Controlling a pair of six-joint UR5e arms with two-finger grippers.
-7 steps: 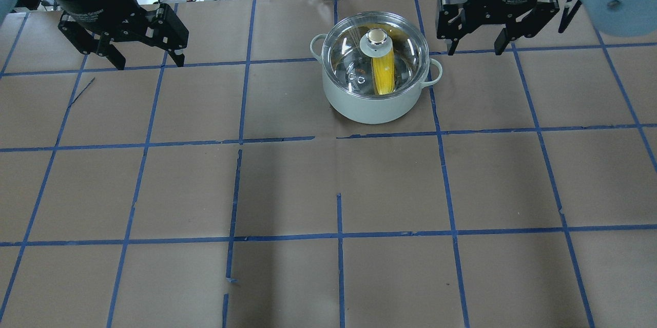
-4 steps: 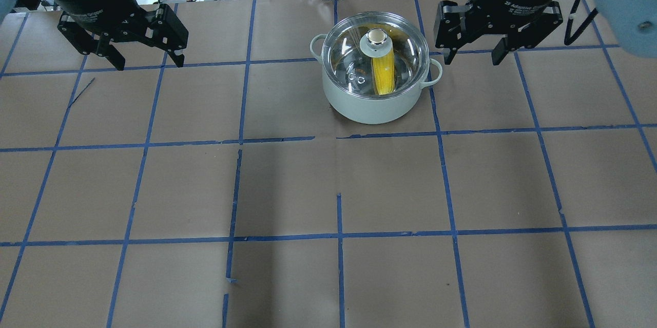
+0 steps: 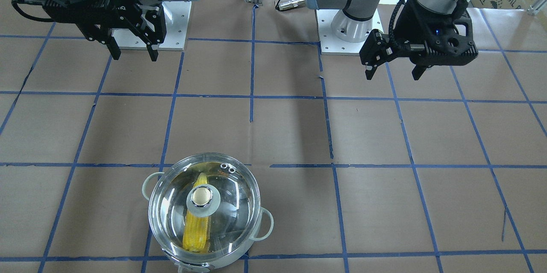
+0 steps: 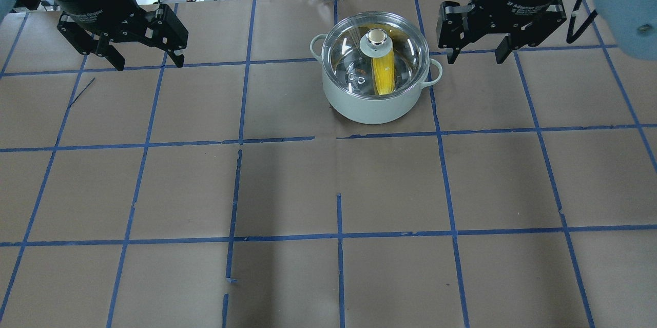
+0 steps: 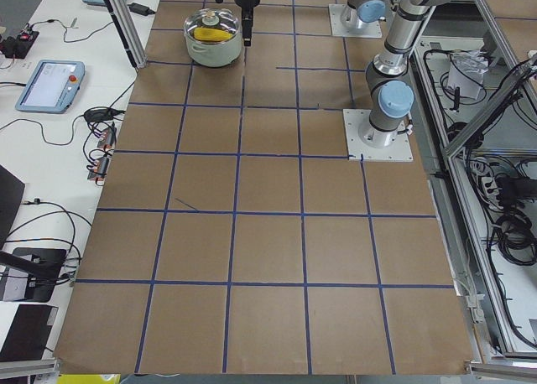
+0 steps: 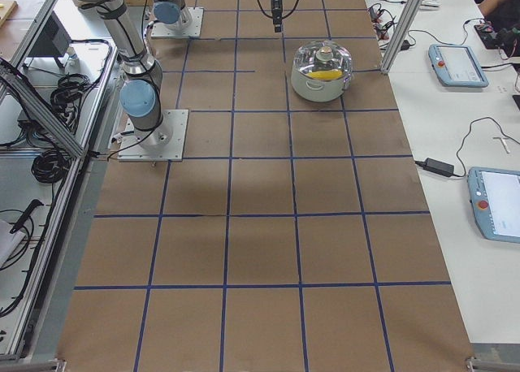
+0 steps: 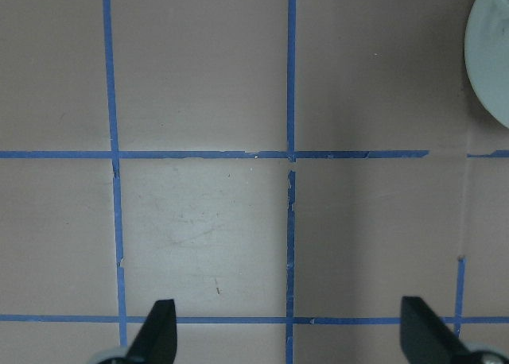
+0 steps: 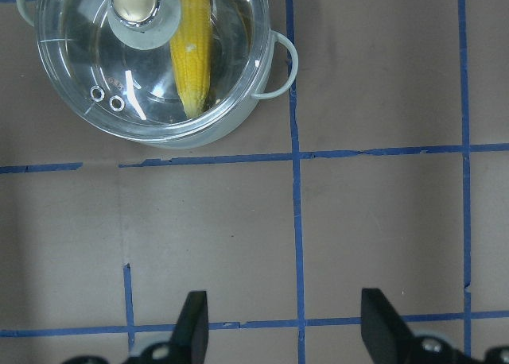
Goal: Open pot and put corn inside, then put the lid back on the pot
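We find the lid [image 4: 354, 58] seated on the pot [image 4: 374, 104], the corn [image 4: 384, 74] lying inside beneath it, the pot standing on the table [image 4: 328, 189] far from the robot's base, the right gripper [image 4: 475, 57] nearer it, the left gripper [image 4: 149, 64] well apart.

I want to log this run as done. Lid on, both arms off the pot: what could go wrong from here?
The right gripper, fingers open, hangs much higher than the pot; a sideways swing might clip it only if the arm came down first. The corn spans most of the pot under the lid; a raised end could tilt the lid.
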